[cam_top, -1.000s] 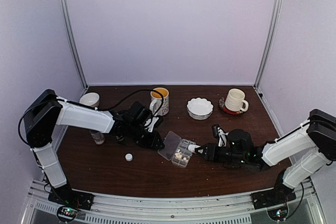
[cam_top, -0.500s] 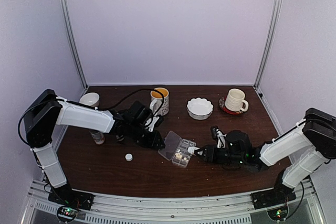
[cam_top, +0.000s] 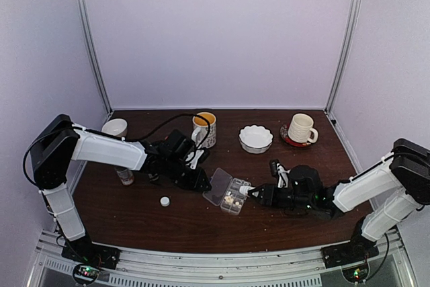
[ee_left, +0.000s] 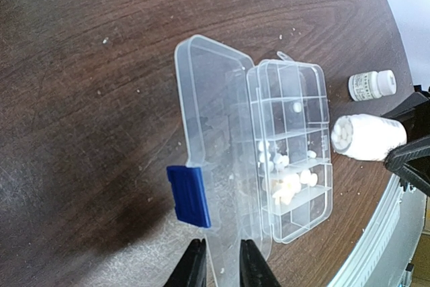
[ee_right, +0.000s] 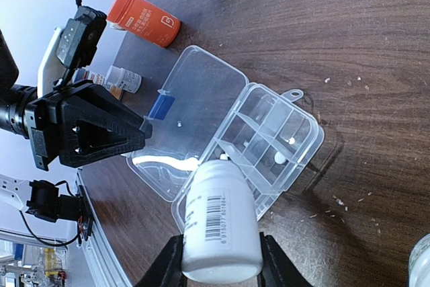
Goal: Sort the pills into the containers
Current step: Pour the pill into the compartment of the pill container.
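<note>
Right fingers [ee_right: 169,264] clamp a barcoded white bottle [ee_right: 222,226]; left fingers [ee_left: 194,268] pinch the organizer lid [ee_left: 208,99].

Organizer box [cam_top: 233,196] is blocked on both sides. Left pincer [ee_left: 223,260] is clamped on the left edge of the open lid [ee_left: 211,132]. Right pincer [ee_right: 223,247] tips a white bottle [ee_right: 222,223] at the box's right edge. Near worktop [cam_top: 201,226] is passable apart from a bottle cap [cam_top: 164,201]. On the far side there's a gap between mug [cam_top: 205,129] and bowl [cam_top: 256,138].

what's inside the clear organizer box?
Whitish pills sit in the middle compartments of the clear plastic organizer box, one lone pill nearer its tab end. From the right wrist, the white bottle hides some compartments.
</note>
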Tool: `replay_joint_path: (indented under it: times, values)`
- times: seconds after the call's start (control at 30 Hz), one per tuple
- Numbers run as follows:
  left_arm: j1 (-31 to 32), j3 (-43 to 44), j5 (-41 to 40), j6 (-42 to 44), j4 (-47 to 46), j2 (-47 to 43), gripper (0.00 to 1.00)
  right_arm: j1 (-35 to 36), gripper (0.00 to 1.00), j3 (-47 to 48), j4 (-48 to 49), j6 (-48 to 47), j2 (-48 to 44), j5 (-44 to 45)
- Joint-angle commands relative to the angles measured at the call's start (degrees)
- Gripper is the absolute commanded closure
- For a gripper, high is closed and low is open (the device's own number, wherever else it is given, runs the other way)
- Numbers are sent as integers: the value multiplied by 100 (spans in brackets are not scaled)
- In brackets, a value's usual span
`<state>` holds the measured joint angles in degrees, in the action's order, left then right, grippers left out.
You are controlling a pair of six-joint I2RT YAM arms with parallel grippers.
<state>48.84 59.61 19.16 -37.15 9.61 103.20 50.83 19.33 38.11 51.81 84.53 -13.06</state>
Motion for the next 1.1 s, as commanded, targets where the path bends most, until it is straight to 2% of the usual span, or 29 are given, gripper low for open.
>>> replay_joint_path:
  times: [0.0,0.03,0.1,0.13,0.23,0.33,0.43,0.53,0.63,0.73,0.83,0.93,1.0,1.07]
  values:
    - [29,162,23,94,-4,34,79,40,100,233,-396,-101,-32,110]
    - [29,164,18,98,-3,34,79,49,100,279,-582,-171,-40,106]
    - [29,173,31,94,-4,40,79,52,100,26,170,-51,-82,29]
    - [29,178,32,99,-4,42,79,38,100,-13,247,16,-85,18]
    - [29,181,29,102,-1,47,79,50,100,288,-518,-187,-84,80]
    - [29,190,33,109,18,47,79,39,100,16,196,-19,-85,7]
    - [29,191,29,112,23,51,79,45,100,253,-379,-138,-51,13]
    - [25,200,27,105,24,56,79,50,100,35,185,-5,-66,12]
    - [29,191,28,107,24,54,79,58,100,257,-492,-175,-77,37]
    - [29,199,22,108,24,51,79,52,100,16,202,-3,-78,7]
    - [29,200,25,102,23,51,79,58,100,252,-430,-161,-52,11]
    - [24,200,23,104,24,51,79,59,100,57,137,-19,-44,-34]
    - [27,193,23,103,19,47,79,59,100,217,-381,-109,-42,46]
    - [29,191,24,104,21,42,79,59,100,177,-210,-132,-50,-24]
